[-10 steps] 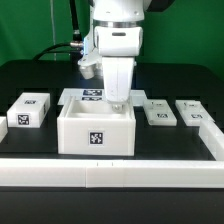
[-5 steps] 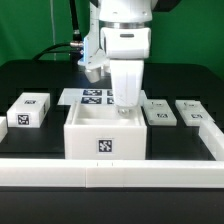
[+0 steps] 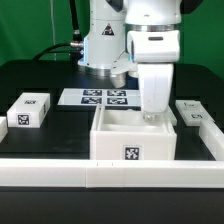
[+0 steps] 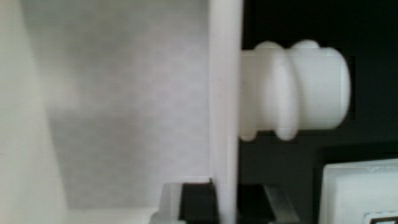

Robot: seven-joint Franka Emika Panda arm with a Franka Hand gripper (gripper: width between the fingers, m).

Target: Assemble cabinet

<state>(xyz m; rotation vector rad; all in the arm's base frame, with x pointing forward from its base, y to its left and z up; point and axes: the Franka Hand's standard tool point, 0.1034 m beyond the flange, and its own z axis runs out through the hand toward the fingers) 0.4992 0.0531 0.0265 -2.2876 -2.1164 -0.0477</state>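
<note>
The cabinet (image 3: 133, 145) is a large open white box with a marker tag on its front, standing near the table's front at the exterior view's right. My gripper (image 3: 152, 113) reaches down from above and is shut on the cabinet's back wall, toward its right end. In the wrist view the thin white wall (image 4: 224, 100) runs between my two black fingertips (image 4: 196, 203), with the box's inside on one side and a ribbed white knob (image 4: 299, 88) on the other.
The marker board (image 3: 97, 97) lies flat behind the cabinet. A small white tagged block (image 3: 29, 109) sits at the exterior view's left. A flat white tagged part (image 3: 195, 113) lies at the right. A white rail (image 3: 50, 172) borders the front, and another the right.
My gripper has slid the cabinet along the table toward the exterior view's right, uncovering the marker board. The cabinet now hides the flat part that lay right of it.
</note>
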